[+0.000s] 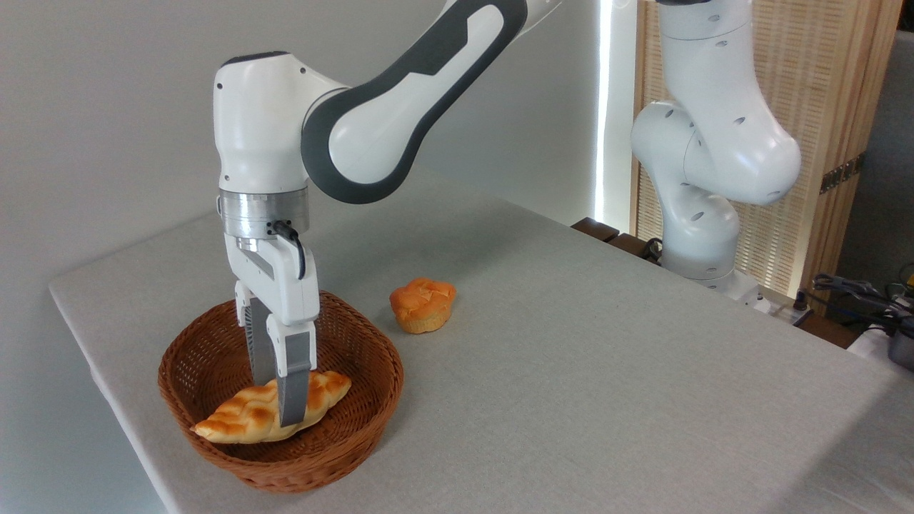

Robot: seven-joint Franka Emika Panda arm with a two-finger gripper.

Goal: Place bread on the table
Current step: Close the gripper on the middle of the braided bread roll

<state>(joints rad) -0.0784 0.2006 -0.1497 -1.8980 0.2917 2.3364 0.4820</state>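
No legible text, label, brand, number or sign is showing anywhere in this view: nothing readable is appearing on the robot arm [400, 107], the basket [214, 371] or the table [607, 371].

You saw the bread [243, 417], a long braided loaf, pale cream with golden-orange bumps and pointed ends, lying in the basket [214, 357]. It lay aslant, its left tip close to the front rim, its right tip reaching toward the right-hand rim. The tabletop [571, 357] was a broad rectangle with a plain light grey, cloth-like surface, and the basket stood near its front left corner.
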